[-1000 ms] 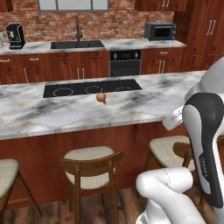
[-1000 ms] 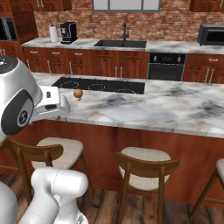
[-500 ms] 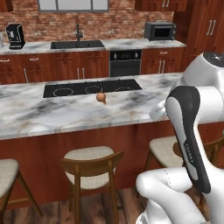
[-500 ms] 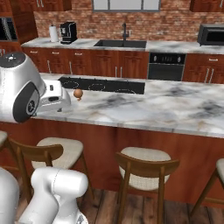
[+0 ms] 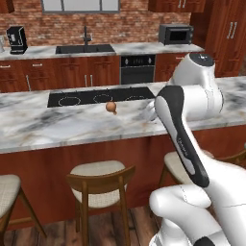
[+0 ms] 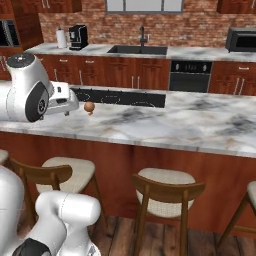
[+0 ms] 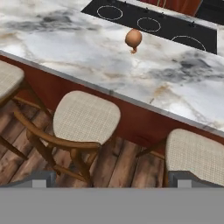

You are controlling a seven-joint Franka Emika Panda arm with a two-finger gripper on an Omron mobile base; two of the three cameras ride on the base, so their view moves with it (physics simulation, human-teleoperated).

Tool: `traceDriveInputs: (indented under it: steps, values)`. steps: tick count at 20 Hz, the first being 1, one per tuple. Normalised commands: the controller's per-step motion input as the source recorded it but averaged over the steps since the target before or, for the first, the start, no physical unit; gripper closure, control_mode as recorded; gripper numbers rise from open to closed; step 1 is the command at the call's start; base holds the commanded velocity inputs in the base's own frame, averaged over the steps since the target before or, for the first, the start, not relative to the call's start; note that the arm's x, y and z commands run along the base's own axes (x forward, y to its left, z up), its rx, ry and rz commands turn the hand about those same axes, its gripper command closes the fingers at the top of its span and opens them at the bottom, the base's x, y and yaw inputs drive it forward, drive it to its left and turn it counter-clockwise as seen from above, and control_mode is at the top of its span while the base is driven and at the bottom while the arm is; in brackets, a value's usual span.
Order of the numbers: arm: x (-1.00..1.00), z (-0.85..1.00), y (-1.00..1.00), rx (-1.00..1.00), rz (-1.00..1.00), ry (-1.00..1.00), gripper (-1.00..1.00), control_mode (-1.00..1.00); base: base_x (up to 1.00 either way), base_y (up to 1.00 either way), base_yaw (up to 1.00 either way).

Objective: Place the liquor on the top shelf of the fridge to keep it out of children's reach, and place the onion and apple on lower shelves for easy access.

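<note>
The onion [image 5: 111, 106] [image 6: 89, 106] is a small tan-orange ball lying on the marble island counter [image 5: 72, 127], just in front of the black cooktop [image 5: 101, 97]. In the hand view the onion [image 7: 133, 38] sits far up the picture, well beyond my gripper [image 7: 114, 180]. The gripper's two fingertips stand wide apart and hold nothing, so it is open. It hovers over the stools on the near side of the counter edge. My white hand [image 6: 60, 100] is left of the onion in the right base view. The liquor, the apple and the fridge are out of view.
Wooden stools with woven seats [image 7: 85, 117] [image 7: 194, 153] line the island's near side above a plank floor. Behind the island run a back counter with a sink [image 5: 84, 48], an oven [image 5: 137, 67], a microwave [image 5: 176, 34] and a coffee machine [image 6: 78, 36].
The arm has swung from the side of the views in towards the counter, bringing the hand closer to the onion. The onion has not moved and the jaws have stayed wide.
</note>
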Motion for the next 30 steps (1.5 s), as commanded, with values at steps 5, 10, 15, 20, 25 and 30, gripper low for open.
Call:
traceDriveInputs:
  steps: [5,10,15,20,25,30]
  values:
    - [0.89,-0.14,0.25,0.04,-0.03,0.03,-1.00,-1.00,0.00,0.00,0.00]
    - [0.88,-0.28,0.10,0.07,-0.07,0.04,-1.00,-1.00,0.00,0.00,0.00]
    - [0.79,-0.36,0.01,0.08,-0.06,0.04,-1.00,-1.00,0.00,0.00,0.00]
    - [0.53,-0.30,0.06,0.01,-0.01,0.02,-1.00,-1.00,0.00,0.00,0.00]
    - [0.35,-0.20,0.14,0.00,0.00,0.01,-1.00,-1.00,0.00,0.00,0.00]
    - [0.23,-0.13,0.14,0.00,0.00,0.00,-1.00,-1.00,0.00,0.00,0.00]
